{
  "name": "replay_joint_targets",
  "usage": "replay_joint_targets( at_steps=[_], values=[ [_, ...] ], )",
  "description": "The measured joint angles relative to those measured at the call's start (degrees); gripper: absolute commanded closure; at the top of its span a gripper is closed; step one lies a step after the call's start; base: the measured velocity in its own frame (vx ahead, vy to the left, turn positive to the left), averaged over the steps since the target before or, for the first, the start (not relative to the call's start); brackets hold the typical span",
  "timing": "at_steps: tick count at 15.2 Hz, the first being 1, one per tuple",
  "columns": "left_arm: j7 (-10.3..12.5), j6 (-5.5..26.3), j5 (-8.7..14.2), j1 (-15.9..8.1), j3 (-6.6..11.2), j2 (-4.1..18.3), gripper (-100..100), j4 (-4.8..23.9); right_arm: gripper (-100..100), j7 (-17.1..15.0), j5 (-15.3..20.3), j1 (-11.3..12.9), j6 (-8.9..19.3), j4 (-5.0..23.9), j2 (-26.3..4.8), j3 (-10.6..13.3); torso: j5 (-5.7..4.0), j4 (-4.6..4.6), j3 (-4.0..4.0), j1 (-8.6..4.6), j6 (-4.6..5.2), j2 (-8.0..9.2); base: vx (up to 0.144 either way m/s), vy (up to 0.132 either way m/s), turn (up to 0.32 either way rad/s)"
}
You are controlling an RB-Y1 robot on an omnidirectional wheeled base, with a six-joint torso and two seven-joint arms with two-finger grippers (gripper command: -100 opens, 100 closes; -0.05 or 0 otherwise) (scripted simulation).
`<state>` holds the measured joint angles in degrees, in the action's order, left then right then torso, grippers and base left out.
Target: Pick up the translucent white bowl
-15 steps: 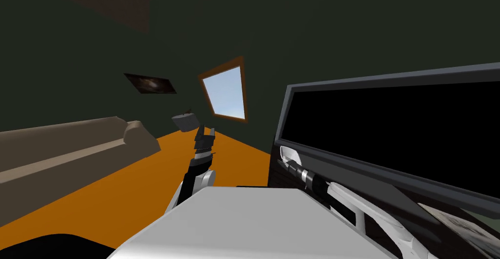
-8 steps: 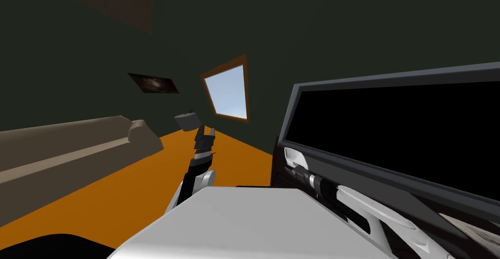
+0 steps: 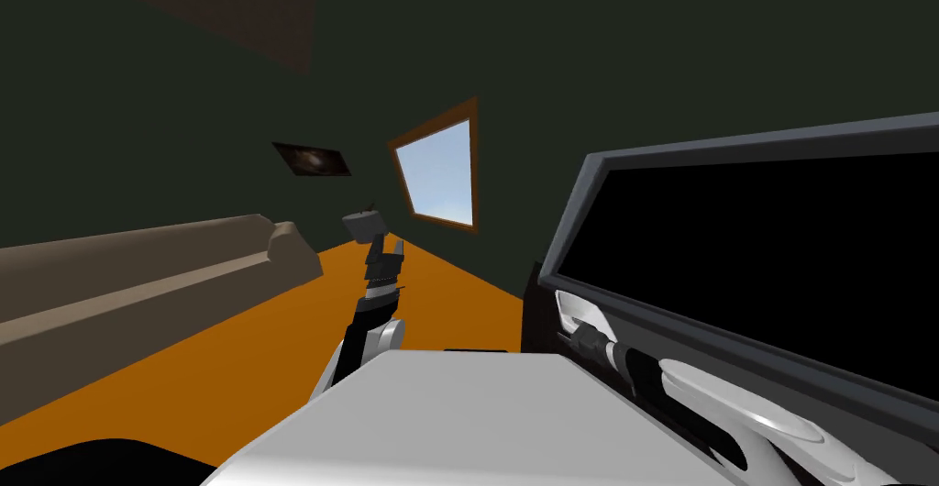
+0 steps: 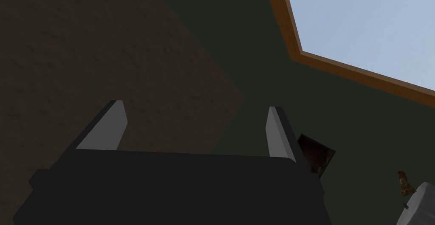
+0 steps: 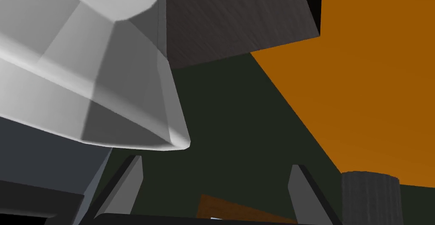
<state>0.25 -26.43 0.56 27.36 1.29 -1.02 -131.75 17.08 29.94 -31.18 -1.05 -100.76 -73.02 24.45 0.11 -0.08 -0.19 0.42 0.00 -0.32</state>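
Just ahead of the right gripper point(image 5: 216, 165), whose fingers stand apart and empty, sits the white bowl point(image 5: 93, 78) (faceted, nearer one fingertip, not between them). Farther out, it lies below the screen point(image 3: 779, 251). Left gripper point(image 4: 196, 108) is raised over the orange floor point(image 3: 229, 352), fingers apart.
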Motion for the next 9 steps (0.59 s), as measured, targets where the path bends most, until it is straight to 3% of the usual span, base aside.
replay_joint_targets(
  at_steps=[3, 8, 9],
  values=[
    [0.00, 0.00, 0.00, 0.00, 0.00, 0.00, 0, 0.00, -100, 1.20, 1.68, 0.88, 2.29, 2.96, -2.90, 3.59, 0.01, 0.00, -0.01, 0.07, -0.01, -0.02, 0.094, 0.097, 0.074],
    [0.00, 0.00, 0.00, -0.01, 0.00, 0.00, 0, 0.00, -100, 2.37, 3.37, -1.81, 4.27, 4.30, -7.41, 4.66, -0.01, 0.04, 0.08, 0.00, 0.00, 0.13, 0.071, 0.078, 0.069],
    [0.00, 0.00, 0.00, 0.00, 0.00, 0.00, 0, 0.00, -100, 2.73, 3.76, -1.80, 5.08, 4.84, -8.74, 5.95, 0.01, 0.02, 0.04, 0.06, -0.01, 0.05, 0.122, 0.097, 0.090]
  ],
)
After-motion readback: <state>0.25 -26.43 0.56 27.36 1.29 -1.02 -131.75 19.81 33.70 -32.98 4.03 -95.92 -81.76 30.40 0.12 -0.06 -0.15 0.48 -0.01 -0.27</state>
